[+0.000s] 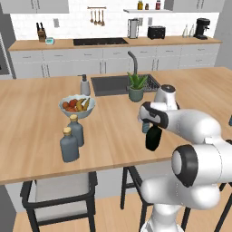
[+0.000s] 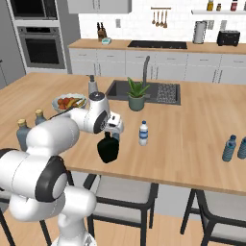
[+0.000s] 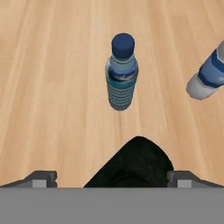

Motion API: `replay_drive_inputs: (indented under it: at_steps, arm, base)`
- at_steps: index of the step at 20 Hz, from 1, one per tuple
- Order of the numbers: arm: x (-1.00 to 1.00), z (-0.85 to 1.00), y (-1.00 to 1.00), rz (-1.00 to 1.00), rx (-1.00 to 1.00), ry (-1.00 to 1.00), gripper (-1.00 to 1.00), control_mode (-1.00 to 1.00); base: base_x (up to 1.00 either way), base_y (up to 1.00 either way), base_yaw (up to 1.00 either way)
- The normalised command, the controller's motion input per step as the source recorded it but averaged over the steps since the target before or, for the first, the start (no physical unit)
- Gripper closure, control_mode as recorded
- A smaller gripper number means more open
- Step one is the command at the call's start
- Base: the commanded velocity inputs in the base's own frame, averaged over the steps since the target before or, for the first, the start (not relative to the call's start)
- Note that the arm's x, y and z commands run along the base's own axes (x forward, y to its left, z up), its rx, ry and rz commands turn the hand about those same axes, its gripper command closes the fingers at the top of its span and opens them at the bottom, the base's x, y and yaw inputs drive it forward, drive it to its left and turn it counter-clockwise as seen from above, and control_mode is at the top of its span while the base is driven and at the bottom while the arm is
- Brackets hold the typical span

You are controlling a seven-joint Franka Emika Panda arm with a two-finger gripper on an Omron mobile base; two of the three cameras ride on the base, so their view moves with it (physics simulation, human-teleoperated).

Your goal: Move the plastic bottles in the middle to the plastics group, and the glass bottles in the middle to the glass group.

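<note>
Nothing has been sorted yet, as far as I can judge. The black glass bottle (image 2: 108, 148) stands upright in the middle of the tabletop (image 2: 192, 144), near the front edge, and two small water bottles stand just beside it, toward the sink side. The gripper (image 2: 114, 129) hangs right over the black bottle (image 3: 138, 162), its fingers (image 3: 40, 178) spread wide on either side of the bottle's shoulders, holding nothing. From the hand's camera the water bottles sit a little beyond.

So all three moves are left. The black bottle (image 1: 153, 138) belongs with the two grey-blue stoppered bottles (image 1: 72, 138) standing well apart to the robot's left, close by the fruit bowl (image 1: 76, 106). The water bottles belong with the blue plastic bottles (image 2: 234, 148) out toward the far right of the tabletop (two of them, it seems, close together). I would guess the black bottle goes first, since the open fingers already straddle it.

The tabletop is a broad island of pale wood with a dark sink (image 1: 113, 84), a soap pump (image 1: 84, 85) and a potted plant (image 1: 136, 87) set along it. Dark-framed stools (image 1: 59, 192) are tucked under the front edge. Behind runs a back counter with white cabinets, a cooktop, a toaster and a coffee machine.
</note>
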Motion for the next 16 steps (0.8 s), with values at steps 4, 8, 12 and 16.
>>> replay_drive_inputs:
  at_steps: [4, 8, 12, 16]
  arm:
    - [0.00, -0.38, 0.00, 0.07, -0.04, 0.00, -1.00, -1.00]
    - [0.00, -0.12, 0.00, 0.04, -0.04, 0.00, -1.00, -1.00]
    - [-0.08, 0.02, 0.06, 0.09, 0.00, -0.03, -1.00, -1.00]
    - [-0.41, 0.04, 0.13, 0.09, 0.00, -0.09, -1.00, -1.00]
  base:
    - [0.00, 0.00, 0.00]
    - [0.00, 0.00, 0.00]
    - [0.00, 0.00, 0.00]
    - [0.00, 0.00, 0.00]
